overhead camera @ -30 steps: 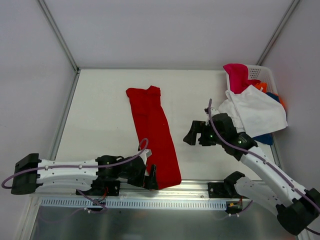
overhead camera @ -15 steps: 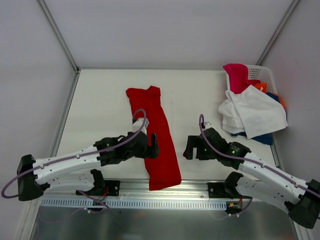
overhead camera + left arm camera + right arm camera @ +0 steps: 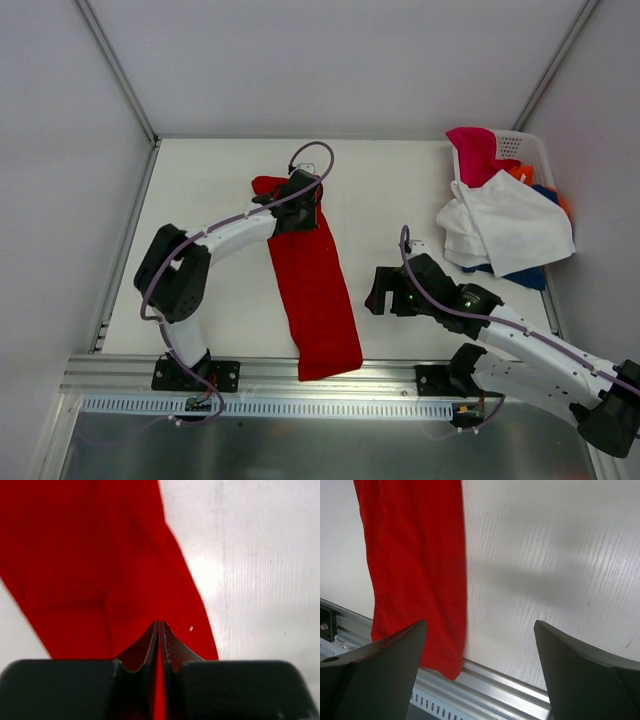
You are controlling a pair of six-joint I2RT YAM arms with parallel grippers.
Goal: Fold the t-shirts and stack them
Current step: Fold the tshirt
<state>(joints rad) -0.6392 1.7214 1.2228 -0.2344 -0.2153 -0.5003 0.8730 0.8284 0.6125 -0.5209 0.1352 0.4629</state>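
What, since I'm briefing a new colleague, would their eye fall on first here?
The red tee, a long strip lying down the middle of the table, with the left arm's jaws shut and empty above its far part. Next, the basket at the far right corner, with a white tee and a pink tee spilling over its rim.

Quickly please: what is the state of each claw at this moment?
Left claw: closed, holding nothing, above the far part of the red t-shirt.
Right claw: open, holding nothing.
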